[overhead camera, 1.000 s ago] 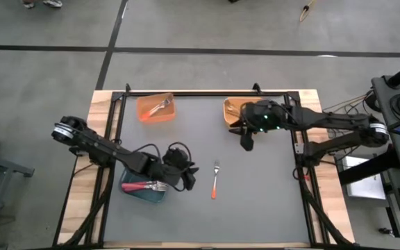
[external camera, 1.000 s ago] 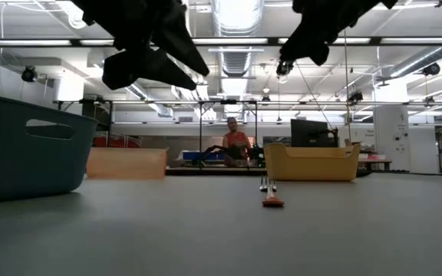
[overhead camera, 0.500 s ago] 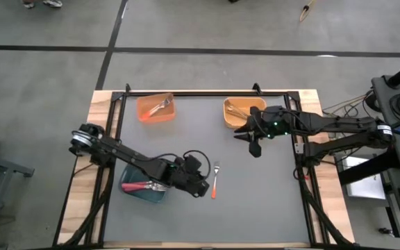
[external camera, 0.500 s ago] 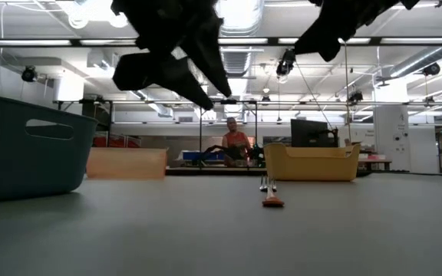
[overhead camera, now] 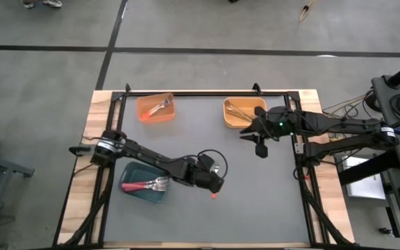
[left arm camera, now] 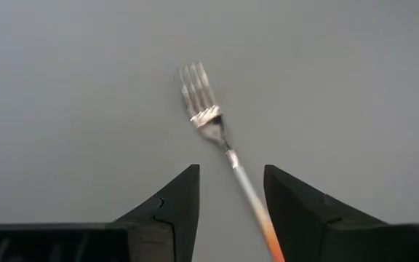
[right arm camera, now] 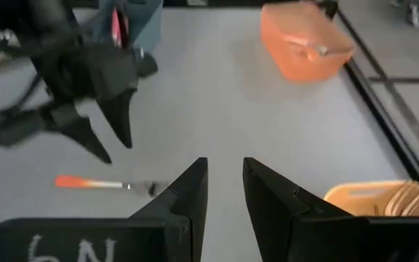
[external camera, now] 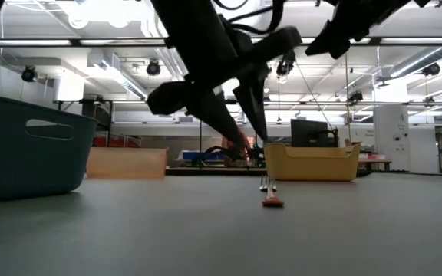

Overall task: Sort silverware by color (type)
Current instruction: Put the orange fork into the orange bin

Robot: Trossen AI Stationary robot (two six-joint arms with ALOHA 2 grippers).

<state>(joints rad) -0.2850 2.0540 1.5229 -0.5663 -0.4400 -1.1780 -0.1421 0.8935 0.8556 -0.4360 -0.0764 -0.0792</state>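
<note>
Grey tabletop [overhead camera: 255, 201]: left gripper [left arm camera: 231, 193] now swung over orange-handled fork [left arm camera: 217, 138], fingers spread astride it, pickup imminent.

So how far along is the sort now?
Mostly done: forks already lie in the teal bin, orange bin and yellow-orange bin. In hand: left gripper, fingers open, hovers over the last orange-handled fork. It is not yet picked up. Right gripper waits nearby.

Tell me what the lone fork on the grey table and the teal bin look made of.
The orange-handled fork: tines and neck look like polished silver metal, glinting; the matte orange handle could be plastic or a coating. The teal rectangular bin: likely moulded plastic, judging by its smooth matte wall and cut-out handle slot.
</note>
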